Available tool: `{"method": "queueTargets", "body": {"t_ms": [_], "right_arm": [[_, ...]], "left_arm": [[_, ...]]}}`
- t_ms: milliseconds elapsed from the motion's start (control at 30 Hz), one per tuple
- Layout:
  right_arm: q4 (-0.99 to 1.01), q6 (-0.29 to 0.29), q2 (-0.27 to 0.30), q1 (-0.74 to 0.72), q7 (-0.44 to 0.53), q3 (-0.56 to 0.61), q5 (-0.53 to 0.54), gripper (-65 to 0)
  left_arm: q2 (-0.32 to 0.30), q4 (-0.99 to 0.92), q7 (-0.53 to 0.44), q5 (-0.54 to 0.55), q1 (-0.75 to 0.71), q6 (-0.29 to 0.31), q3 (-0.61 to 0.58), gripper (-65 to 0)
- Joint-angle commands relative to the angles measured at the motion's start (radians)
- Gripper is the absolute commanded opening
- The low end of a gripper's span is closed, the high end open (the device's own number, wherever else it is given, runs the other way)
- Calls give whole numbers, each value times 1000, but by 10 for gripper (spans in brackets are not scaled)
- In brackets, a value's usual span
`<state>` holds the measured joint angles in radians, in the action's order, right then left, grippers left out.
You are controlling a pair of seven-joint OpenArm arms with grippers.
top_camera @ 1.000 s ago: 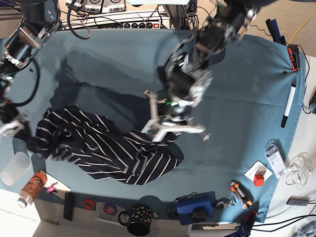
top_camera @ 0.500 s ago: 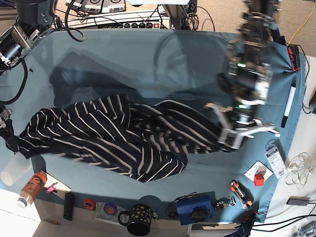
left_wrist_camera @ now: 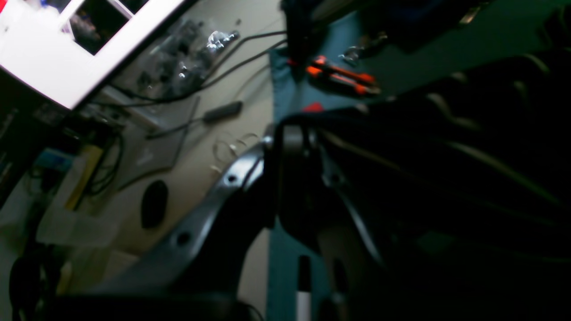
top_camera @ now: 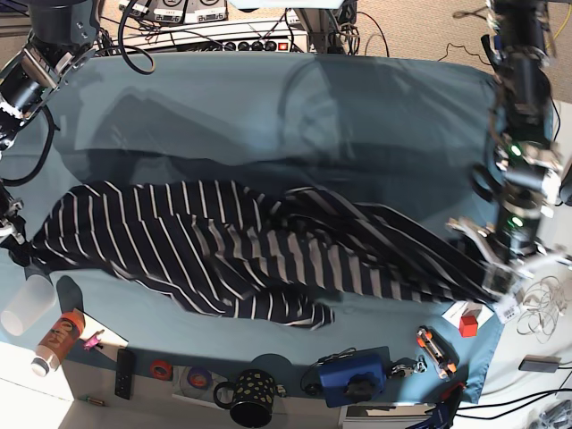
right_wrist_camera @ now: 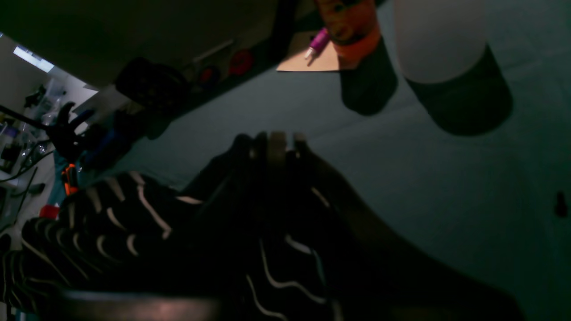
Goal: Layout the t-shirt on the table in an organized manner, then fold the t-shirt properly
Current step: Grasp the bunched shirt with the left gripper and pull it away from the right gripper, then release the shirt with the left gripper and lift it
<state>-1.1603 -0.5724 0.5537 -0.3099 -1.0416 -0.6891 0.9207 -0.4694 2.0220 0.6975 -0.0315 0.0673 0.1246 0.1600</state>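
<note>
The dark striped t-shirt [top_camera: 223, 250] lies stretched left to right across the teal table [top_camera: 268, 116], with bunched folds in its middle. My left gripper [top_camera: 497, 288] is shut on the shirt's right end near the table's right edge. In the left wrist view its fingers [left_wrist_camera: 290, 147] pinch dark fabric [left_wrist_camera: 446, 147]. My right gripper [top_camera: 16, 239] is shut on the shirt's left end at the table's left edge. In the right wrist view the fingertips [right_wrist_camera: 272, 147] are closed on striped fabric [right_wrist_camera: 147, 214].
A white cup [top_camera: 22, 306] and an orange bottle [top_camera: 55, 341] stand at the front left, close to my right gripper. A black mug [top_camera: 250, 398], a blue box [top_camera: 353, 375], an orange tool [top_camera: 435, 352] and a red block [top_camera: 468, 325] line the front edge.
My left gripper has swept from the table's middle to its right edge, dragging the shirt end along. The shirt has gone from a bunched heap to a long stretched band.
</note>
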Motion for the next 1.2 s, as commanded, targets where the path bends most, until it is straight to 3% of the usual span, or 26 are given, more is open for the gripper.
{"method": "queueTargets", "body": {"t_ms": [0,67,200,433,567,633,767,867,1000,1167], "right_arm": [[-17,-3,31,-23,33,8,23,-650],[-17,-3,28,-24,36,30,3,-650],[-17,-2,3,-27,71,54,-34,-650],[-17,23,-58,-42,107,53,-99,-650],[-17,22,-66,-42,108,54,-111,-650],[-16,22,-66,-42,108,53,-111,-650],[-17,22,-66,-42,107,53,-111,-650],[-17,22,-66,-42,108,53,-111,-650],[-17,22,-66,-42,106,53,-135,-650],[-17,22,-66,-42,107,53,-167,-650]], "left_arm": [[-24,-11,-45,17,42,-18,8,-650],[-35,-80,-82,97,87,13,6,-650],[-31,-283,-153,199,203,162,6,-650],[-27,-595,-180,327,400,261,6,-650],[-27,-602,-76,425,442,263,6,-290],[-27,-601,-34,450,459,238,6,-211],[-27,-563,195,571,497,233,6,-213],[-27,-469,338,672,495,283,6,-226],[-26,-284,364,692,402,324,6,-300],[32,-69,337,698,165,358,6,-303]]}}
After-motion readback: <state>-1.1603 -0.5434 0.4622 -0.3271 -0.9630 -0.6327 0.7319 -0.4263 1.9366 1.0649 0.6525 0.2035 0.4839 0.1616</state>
